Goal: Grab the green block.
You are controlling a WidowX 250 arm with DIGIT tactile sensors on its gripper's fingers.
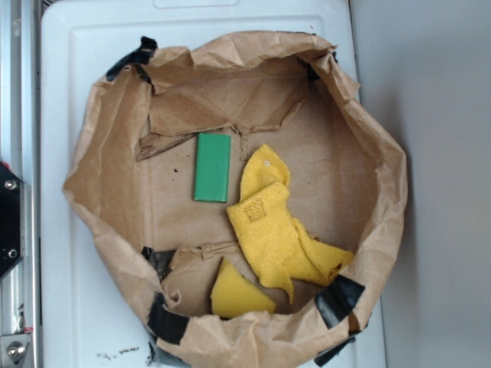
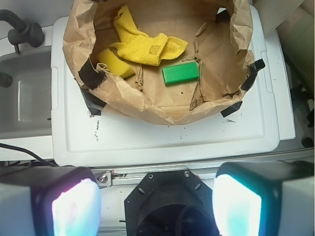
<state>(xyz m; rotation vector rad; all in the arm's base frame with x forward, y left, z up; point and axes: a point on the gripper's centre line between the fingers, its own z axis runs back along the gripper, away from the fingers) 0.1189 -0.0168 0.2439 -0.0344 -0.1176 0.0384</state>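
Fingers [image 2: 64, 204] wide apart at the bottom of the wrist view, nothing between them; gripper [image 2: 157, 206] well back from the bag [image 2: 123, 98], off the white lid [image 2: 162, 140] altogether. Bare lid between gripper and bag's near rim. Crumpled paper walls, taped black at several spots, ringing an open brown floor.

Block [image 1: 212, 167] flat on that floor, upper left of centre in the exterior view: plain green, smooth, rectangular, roughly twice as long as wide. Clear floor along its left and lower sides; a paper fold just above its top end. Cloth [image 1: 272, 226] just beside its right edge, whether touching hard to tell. Sponge [image 1: 236, 293] low in the frame, well apart from block, its lower edge tucked behind the rim.

Fingertips cut off by the frame's bottom.
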